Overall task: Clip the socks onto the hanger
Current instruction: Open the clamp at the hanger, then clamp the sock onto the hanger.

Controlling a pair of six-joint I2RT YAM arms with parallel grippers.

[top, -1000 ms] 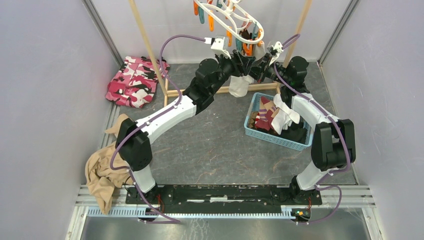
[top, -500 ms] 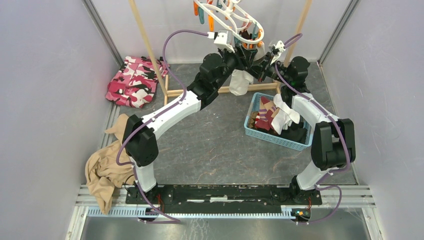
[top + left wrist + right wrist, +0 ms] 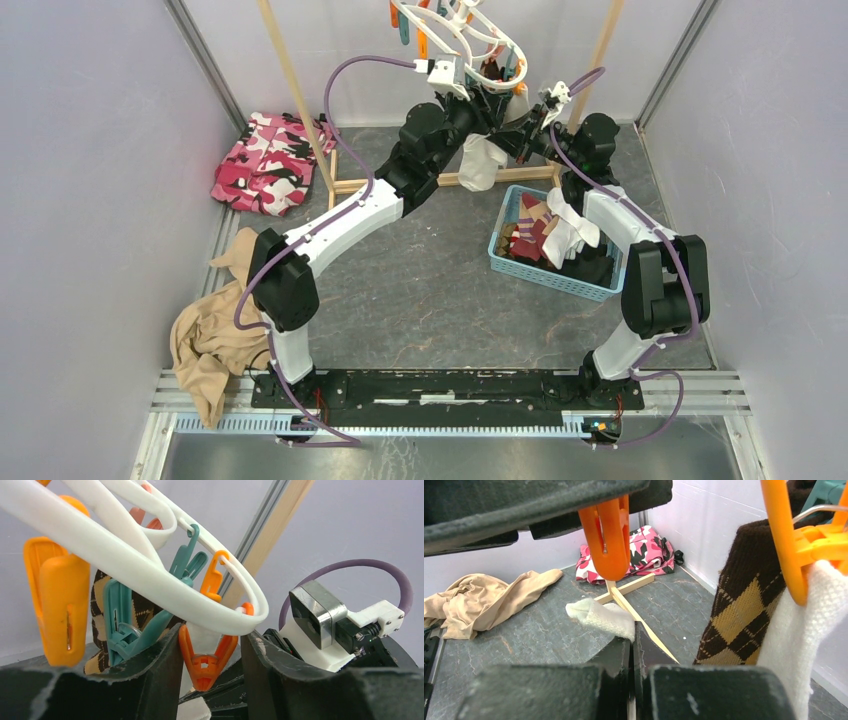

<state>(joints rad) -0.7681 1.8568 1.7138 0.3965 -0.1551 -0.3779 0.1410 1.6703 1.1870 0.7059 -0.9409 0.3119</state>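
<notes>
- Left fingers [image 3: 210, 665] stand spread around an orange clothespin [image 3: 204, 662] on the hanger [image 3: 150, 575].
- Right fingers [image 3: 633, 652] pinch a white sock [image 3: 601, 616] near the counter's far edge.

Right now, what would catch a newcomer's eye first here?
Both arms reach up to the white hanger at the back, where the left gripper straddles an orange peg and the right gripper pinches a white sock. A blue basket of socks sits at right, a pink camouflage cloth at back left.
</notes>
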